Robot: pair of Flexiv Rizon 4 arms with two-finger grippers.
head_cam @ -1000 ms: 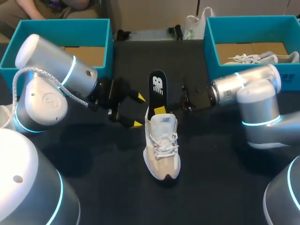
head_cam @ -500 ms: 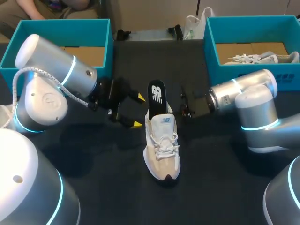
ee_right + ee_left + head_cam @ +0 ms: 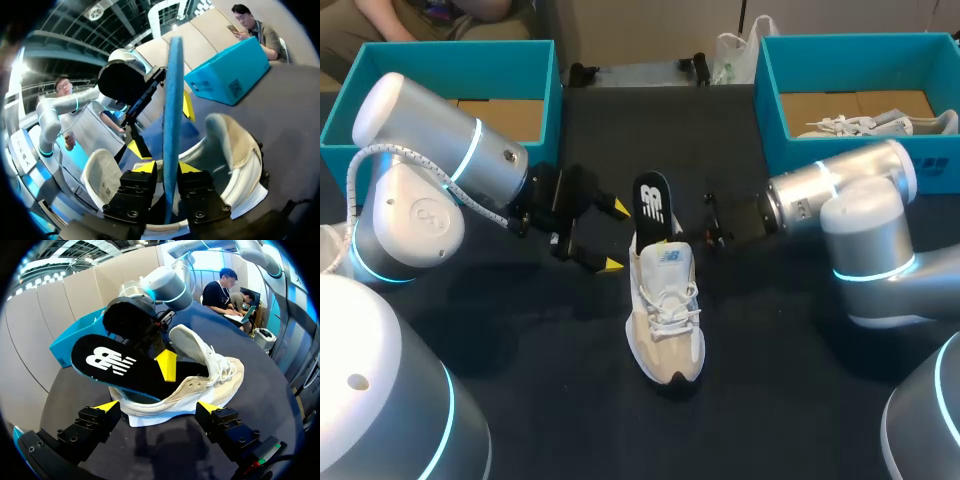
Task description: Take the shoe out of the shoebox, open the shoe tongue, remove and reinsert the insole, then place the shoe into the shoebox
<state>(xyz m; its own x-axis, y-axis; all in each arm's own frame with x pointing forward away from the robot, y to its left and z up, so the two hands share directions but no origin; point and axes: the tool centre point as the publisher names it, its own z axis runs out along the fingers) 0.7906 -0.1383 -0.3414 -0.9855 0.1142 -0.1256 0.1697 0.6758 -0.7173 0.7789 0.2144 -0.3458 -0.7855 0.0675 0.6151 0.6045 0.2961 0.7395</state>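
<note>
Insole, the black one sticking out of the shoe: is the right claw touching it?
Touching. The right wrist view shows the insole edge-on, against one of the yellow tips of the right claw.

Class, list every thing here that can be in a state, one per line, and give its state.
shoe, standing upright, outside both boxes.
shoe tongue, lifted open.
insole, partly inside the shoe, rear end sticking out.
right gripper, slightly open around the insole.
left gripper, open, beside the shoe's heel.
left shoebox, open.
right shoebox, open, holding another shoe.
</note>
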